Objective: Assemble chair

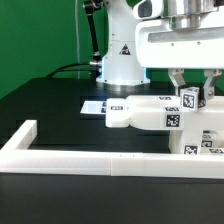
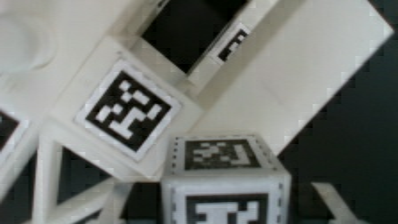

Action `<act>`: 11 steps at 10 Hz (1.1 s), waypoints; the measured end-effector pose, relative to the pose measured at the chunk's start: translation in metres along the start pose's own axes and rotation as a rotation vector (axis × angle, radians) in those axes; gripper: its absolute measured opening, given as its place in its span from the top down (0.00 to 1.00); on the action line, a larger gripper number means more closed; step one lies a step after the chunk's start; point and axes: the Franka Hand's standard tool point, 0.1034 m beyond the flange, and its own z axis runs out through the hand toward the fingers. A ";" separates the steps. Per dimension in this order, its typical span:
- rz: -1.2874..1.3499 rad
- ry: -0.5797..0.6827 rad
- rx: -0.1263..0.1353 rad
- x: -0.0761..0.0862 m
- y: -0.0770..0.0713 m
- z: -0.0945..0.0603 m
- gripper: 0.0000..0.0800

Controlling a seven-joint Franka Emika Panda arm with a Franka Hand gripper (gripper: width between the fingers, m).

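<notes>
While hanging at the right of the exterior view, gripper [image 1: 192, 88] is pinching a small tagged chair post [image 1: 188, 99] | tagged chair slab [image 1: 145, 113] is lying at centre-right on black table [image 1: 50, 105] | white border wall [image 1: 70, 155] is running along lower frame

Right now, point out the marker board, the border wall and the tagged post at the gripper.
marker board [image 1: 93, 106], exterior view, its flat top beside the tags.
border wall [image 1: 70, 158], exterior view, the front rail's top face.
tagged post [image 1: 188, 99], exterior view, its tagged face.
</notes>
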 end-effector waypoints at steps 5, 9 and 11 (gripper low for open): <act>0.467 -0.012 0.046 -0.001 0.000 0.000 0.64; 0.816 -0.043 0.057 -0.001 -0.001 0.001 0.64; 0.967 -0.055 0.062 0.001 -0.002 0.000 0.64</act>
